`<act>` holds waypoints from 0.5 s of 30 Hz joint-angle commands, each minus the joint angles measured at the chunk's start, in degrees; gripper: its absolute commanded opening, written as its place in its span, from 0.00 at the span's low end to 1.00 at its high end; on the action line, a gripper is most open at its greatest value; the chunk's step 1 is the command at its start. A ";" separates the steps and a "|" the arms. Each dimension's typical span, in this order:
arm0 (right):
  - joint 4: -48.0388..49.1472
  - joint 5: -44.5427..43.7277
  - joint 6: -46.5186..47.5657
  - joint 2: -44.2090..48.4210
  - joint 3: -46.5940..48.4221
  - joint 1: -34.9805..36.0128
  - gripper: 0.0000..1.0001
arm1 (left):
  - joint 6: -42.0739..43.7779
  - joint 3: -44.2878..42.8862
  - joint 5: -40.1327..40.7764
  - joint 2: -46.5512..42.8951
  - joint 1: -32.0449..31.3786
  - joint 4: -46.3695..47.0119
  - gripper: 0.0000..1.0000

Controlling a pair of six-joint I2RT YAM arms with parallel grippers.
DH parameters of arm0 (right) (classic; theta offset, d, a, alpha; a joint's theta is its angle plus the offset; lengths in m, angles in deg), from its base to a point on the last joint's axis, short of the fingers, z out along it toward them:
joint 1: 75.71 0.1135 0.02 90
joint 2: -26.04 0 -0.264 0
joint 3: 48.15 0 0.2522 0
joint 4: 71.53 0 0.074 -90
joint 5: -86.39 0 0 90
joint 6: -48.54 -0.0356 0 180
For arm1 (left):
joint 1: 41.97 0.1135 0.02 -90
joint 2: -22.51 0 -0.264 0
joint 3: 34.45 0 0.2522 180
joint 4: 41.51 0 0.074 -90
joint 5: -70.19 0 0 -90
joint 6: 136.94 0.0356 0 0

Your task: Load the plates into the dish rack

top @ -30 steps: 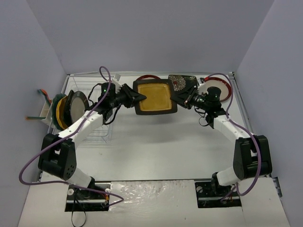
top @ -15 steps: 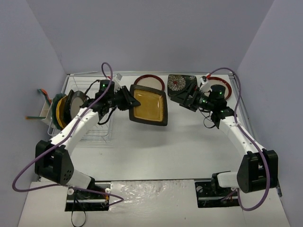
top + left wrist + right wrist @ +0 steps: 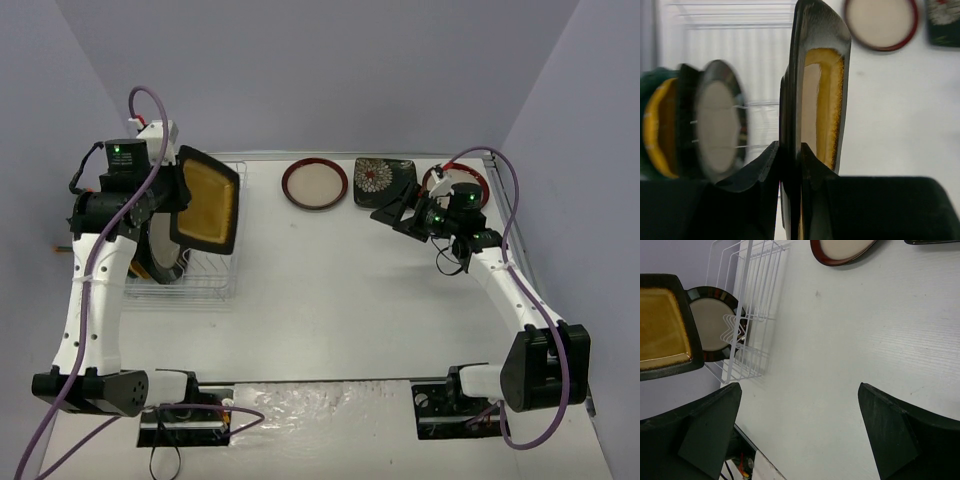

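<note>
Swung over the dish rack (image 3: 215,285), the amber plate (image 3: 208,200) stands seemingly on edge, left claw (image 3: 789,162) pinching it, right claw (image 3: 799,390) spread.

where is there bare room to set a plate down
The middle of the table is bare, bordered by the dish rack, the right arm and the red-rimmed plate and floral plate at the back. Crowded: that back row and the rack's left end.

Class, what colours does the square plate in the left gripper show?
The square plate: amber-yellow centre, black border; clearest in the top external view.
</note>
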 commanded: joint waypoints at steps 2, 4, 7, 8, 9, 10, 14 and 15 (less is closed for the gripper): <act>1.70 -0.43 1.94 2.15 1.94 -0.13 1.00 | 16.70 -7.08 13.90 1.82 2.64 -2.59 0.00; 1.57 -0.40 2.01 2.08 1.94 -0.17 1.00 | 18.13 -8.17 16.09 2.96 2.74 -2.96 0.00; 1.35 -0.41 2.41 2.00 1.94 -0.24 1.00 | 20.86 -8.41 20.22 4.74 2.71 -2.76 0.00; 1.27 -0.35 2.55 1.98 1.95 -0.35 1.00 | 21.63 -8.33 21.37 5.66 2.78 -2.74 0.00; 1.23 -0.35 2.55 1.88 1.99 -0.54 1.00 | 21.97 -8.28 22.51 6.09 2.78 -2.70 0.00; 1.18 -0.30 2.57 1.79 2.07 -0.67 1.00 | 22.31 -8.09 23.49 6.51 2.78 -2.50 0.00; 1.02 0.00 2.82 1.64 2.37 -0.84 1.00 | 23.33 -6.49 26.78 7.86 2.86 -0.72 0.00; 1.02 -0.04 2.86 1.60 2.33 -0.84 1.00 | 23.41 -6.24 27.58 8.16 2.82 -0.26 0.00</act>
